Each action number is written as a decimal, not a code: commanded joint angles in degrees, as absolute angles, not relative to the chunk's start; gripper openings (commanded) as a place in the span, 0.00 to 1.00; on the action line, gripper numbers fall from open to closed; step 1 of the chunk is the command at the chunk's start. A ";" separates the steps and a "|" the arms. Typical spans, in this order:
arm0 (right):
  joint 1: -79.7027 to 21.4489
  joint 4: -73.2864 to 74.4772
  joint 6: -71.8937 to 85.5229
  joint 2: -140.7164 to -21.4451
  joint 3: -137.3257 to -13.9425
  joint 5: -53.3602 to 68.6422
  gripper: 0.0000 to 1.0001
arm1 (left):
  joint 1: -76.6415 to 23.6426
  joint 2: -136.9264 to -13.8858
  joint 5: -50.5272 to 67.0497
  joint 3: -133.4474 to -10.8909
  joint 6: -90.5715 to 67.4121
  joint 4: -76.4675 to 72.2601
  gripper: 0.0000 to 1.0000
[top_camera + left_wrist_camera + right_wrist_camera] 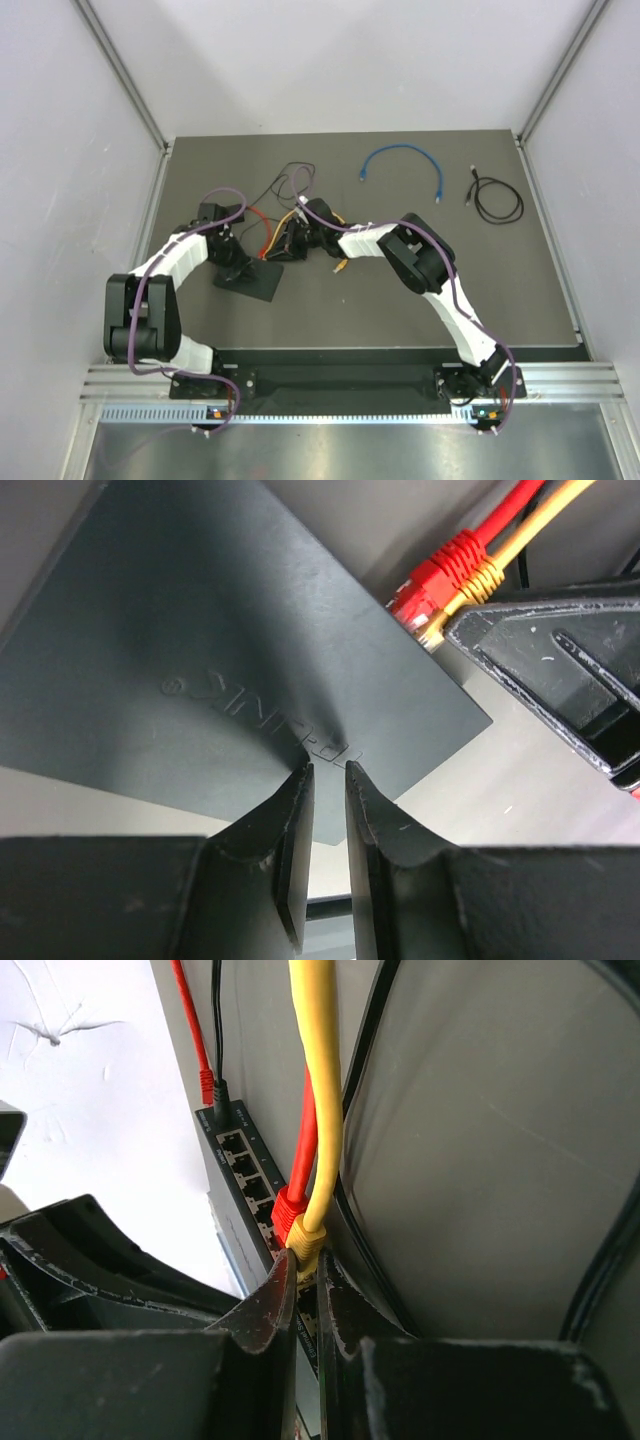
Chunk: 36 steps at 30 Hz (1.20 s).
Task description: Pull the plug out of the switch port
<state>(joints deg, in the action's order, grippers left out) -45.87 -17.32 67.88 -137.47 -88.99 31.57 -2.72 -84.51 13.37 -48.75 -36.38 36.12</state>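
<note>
Left of centre on the surface [450,290]: switch [250,283], a flat black slab lying toward the near edge, between my two arms.
Left pincer [327,785]: narrow, almost closed. Tips bear on the switch's plain top close to its edge, and I see nothing between them. I read this as bracing, not gripping.
Right pincer [305,1278]: narrow, shut, tips against the yellow plug [305,1243] at the port row [240,1165].
Yellow plug: looks seated in its port, with its cable running straight up and away.
Neighbours: red plug [288,1208] touching it, one port over. Black power cord [220,1090] at the far end of the row. Several ports between are empty.
Done: switch steadied, plug touched.
Remaining: the grasp and the pull itself. As far as I can see the plug is not out yet.
Latch tab: hidden by my fingers, so I cannot tell if it is pressed.
Risk: the red plug sits so close it may snag or be dragged along.
</note>
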 commanded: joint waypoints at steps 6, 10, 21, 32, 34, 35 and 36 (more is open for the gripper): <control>-47.99 -9.96 55.39 -138.16 -94.74 24.71 0.00 | -2.81 -89.91 5.63 -48.51 -39.37 43.68 0.25; -48.08 -5.45 51.33 -137.11 -95.72 18.82 0.00 | -2.72 -90.88 4.66 -48.26 -39.46 44.65 0.26; -45.35 -23.04 78.05 -139.83 -90.35 31.38 0.00 | -2.55 -91.76 4.75 -47.64 -39.55 43.86 0.26; -45.18 5.08 52.49 -140.19 -102.37 22.42 0.00 | -2.29 -94.74 4.92 -46.32 -39.37 42.72 0.26; -45.44 8.69 48.10 -140.19 -104.05 20.05 0.00 | -2.29 -95.80 5.62 -45.79 -39.46 42.54 0.26; -45.53 9.57 46.95 -140.27 -105.28 19.60 0.00 | -2.29 -96.15 5.71 -45.53 -39.55 42.28 0.26; -45.61 10.19 46.15 -140.10 -105.55 19.08 0.00 | -2.29 -96.59 5.89 -45.18 -39.64 42.19 0.26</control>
<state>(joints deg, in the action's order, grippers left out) -46.19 2.79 56.82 -139.41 -101.95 29.45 -2.13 -89.62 14.52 -51.29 -40.97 40.45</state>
